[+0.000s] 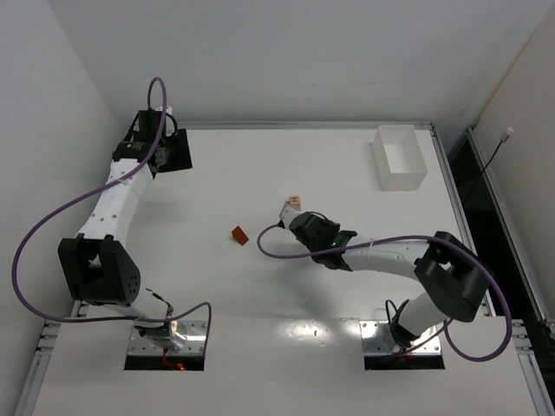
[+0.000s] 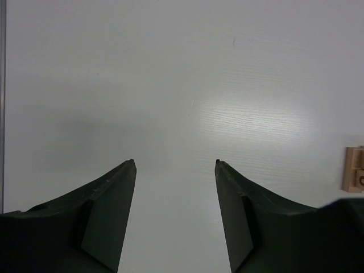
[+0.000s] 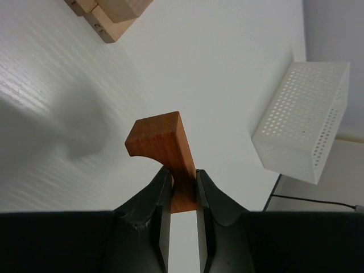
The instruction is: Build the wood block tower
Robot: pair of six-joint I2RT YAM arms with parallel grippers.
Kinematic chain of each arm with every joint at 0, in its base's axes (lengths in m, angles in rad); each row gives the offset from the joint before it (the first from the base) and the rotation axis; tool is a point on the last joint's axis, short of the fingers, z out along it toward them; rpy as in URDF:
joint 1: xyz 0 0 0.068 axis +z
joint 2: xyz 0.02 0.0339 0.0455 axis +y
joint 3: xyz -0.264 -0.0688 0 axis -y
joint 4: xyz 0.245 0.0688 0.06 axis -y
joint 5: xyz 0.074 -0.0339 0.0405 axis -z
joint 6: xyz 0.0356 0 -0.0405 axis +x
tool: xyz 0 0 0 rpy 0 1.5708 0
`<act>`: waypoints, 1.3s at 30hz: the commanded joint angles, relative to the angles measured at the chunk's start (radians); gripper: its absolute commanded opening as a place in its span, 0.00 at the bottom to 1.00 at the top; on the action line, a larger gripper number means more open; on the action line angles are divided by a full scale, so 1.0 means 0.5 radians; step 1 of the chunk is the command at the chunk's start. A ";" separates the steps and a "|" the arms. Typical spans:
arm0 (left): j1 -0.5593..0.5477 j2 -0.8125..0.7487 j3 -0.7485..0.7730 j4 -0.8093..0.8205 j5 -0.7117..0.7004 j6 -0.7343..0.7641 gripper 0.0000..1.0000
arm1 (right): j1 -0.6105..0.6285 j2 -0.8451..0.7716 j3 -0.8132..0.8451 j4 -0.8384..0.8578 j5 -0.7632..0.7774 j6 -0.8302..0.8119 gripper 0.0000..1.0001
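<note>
A small stack of pale tan wood blocks (image 1: 293, 204) stands near the table's middle. It also shows at the top left of the right wrist view (image 3: 111, 14). My right gripper (image 3: 182, 170) is shut on a reddish-brown arch block (image 3: 162, 142) and holds it just short of the stack, near the stack's right in the top view (image 1: 292, 220). A reddish-brown wedge (image 1: 240, 235) lies alone to the left of the stack. My left gripper (image 2: 174, 162) is open and empty at the far left back of the table (image 1: 173, 154). A pale block (image 2: 355, 169) shows at the right edge of its view.
A white perforated bin (image 1: 399, 158) stands at the back right; it also shows in the right wrist view (image 3: 301, 131). The table's back and right edges have a metal rail (image 1: 447, 165). Purple cables loop beside both arms.
</note>
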 commanded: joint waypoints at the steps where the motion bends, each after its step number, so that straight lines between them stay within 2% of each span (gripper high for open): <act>1: -0.012 -0.133 -0.031 0.054 -0.052 -0.038 0.55 | 0.098 0.032 -0.004 0.304 0.268 -0.130 0.00; 10: -0.012 -0.174 -0.095 0.054 -0.073 -0.056 0.55 | 0.288 0.139 0.054 0.179 0.164 -0.100 0.00; 15: -0.012 -0.174 -0.095 0.054 -0.034 -0.056 0.55 | 0.368 0.299 0.112 0.105 0.234 -0.081 0.00; 21: -0.012 -0.174 -0.135 0.035 0.013 -0.038 0.55 | 0.454 0.341 0.069 0.206 0.219 -0.191 0.00; 25: -0.012 -0.174 -0.135 0.035 0.031 -0.038 0.55 | 0.493 0.440 0.109 0.105 0.243 -0.173 0.00; 33: -0.012 -0.174 -0.135 0.035 0.031 -0.038 0.55 | 0.558 0.706 0.287 -0.180 0.440 0.059 0.00; 35: -0.012 -0.174 -0.117 0.035 0.031 -0.038 0.55 | 0.582 0.771 0.379 -0.354 0.477 0.234 0.00; 38: -0.012 -0.174 -0.095 0.017 0.050 -0.016 0.55 | 0.632 0.790 0.419 -0.429 0.544 0.415 0.00; 39: -0.012 -0.174 -0.095 0.017 0.050 0.002 0.55 | 0.632 0.808 0.419 -0.496 0.544 0.467 0.03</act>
